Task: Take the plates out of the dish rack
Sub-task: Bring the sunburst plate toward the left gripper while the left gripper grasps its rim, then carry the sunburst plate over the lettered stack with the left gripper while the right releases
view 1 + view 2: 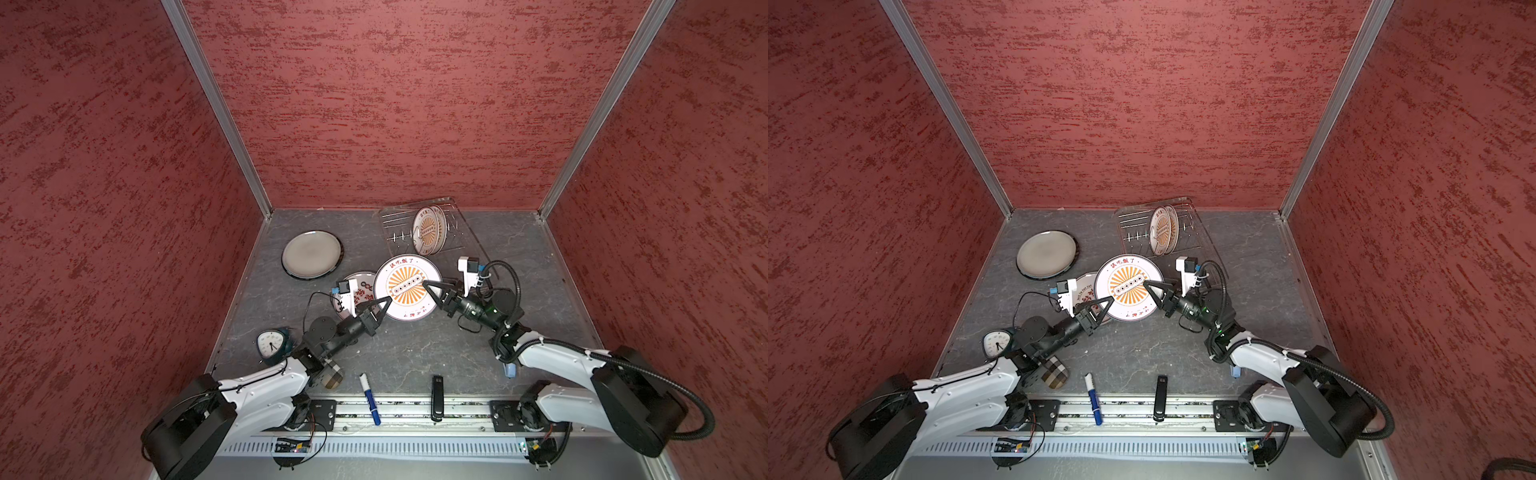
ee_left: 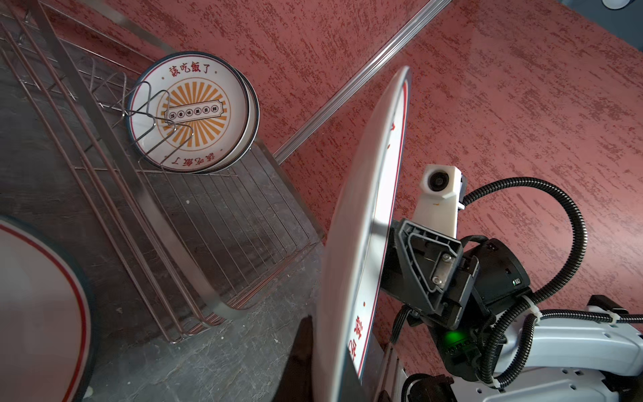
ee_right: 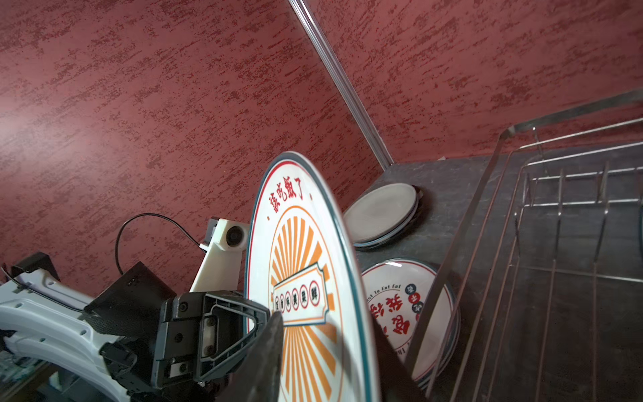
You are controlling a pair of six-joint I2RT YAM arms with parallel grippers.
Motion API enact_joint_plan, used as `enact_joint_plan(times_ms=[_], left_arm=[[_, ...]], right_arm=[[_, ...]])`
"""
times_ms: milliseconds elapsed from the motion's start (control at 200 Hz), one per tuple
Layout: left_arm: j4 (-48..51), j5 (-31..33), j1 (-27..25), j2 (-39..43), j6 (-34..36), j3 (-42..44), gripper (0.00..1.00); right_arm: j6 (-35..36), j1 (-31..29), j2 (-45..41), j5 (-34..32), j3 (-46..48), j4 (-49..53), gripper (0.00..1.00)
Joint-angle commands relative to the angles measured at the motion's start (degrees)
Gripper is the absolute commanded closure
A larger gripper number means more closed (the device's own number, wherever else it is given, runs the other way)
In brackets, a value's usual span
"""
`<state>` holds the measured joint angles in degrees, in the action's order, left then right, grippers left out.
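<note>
Over the grey marbled desk (image 1: 415,353), a sunburst plate (image 1: 406,272) hangs clear of the surface between the arms. The left jaws are pinched tight on its near-left rim and the right jaws straddle the opposite rim, clamped or slack I cannot tell. Just beyond the left jaws a red-lettered plate (image 1: 365,286) lies flat, so that side looks better placed for setting down, while farthest off two plates (image 1: 428,230) stand upright in the dish rack (image 2: 215,222), nearer the right jaws.

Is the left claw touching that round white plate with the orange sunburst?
Touching: the right wrist view shows the left gripper clamped on the white sunburst plate.
</note>
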<state>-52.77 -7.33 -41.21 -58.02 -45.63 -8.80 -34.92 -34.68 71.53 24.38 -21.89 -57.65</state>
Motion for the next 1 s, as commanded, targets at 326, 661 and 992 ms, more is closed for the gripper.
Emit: enact_joint_plan(times_ms=[326, 661, 992], left_arm=[[0.86, 5.06, -0.01, 4.6, -0.59, 0.77, 1.0], [6.19, 7.36, 0.99, 10.45, -1.29, 1.95, 1.0], [12.27, 5.07, 4.43, 16.04, -4.74, 2.32, 1.0]], right_arm=[[1.67, -1.18, -1.86, -5.74, -1.28, 2.74, 0.01], [2.66, -1.6, -5.53, -8.94, 2.47, -1.11, 0.01], [6.64, -3.22, -7.47, -14.75, 2.63, 1.48, 0.02]])
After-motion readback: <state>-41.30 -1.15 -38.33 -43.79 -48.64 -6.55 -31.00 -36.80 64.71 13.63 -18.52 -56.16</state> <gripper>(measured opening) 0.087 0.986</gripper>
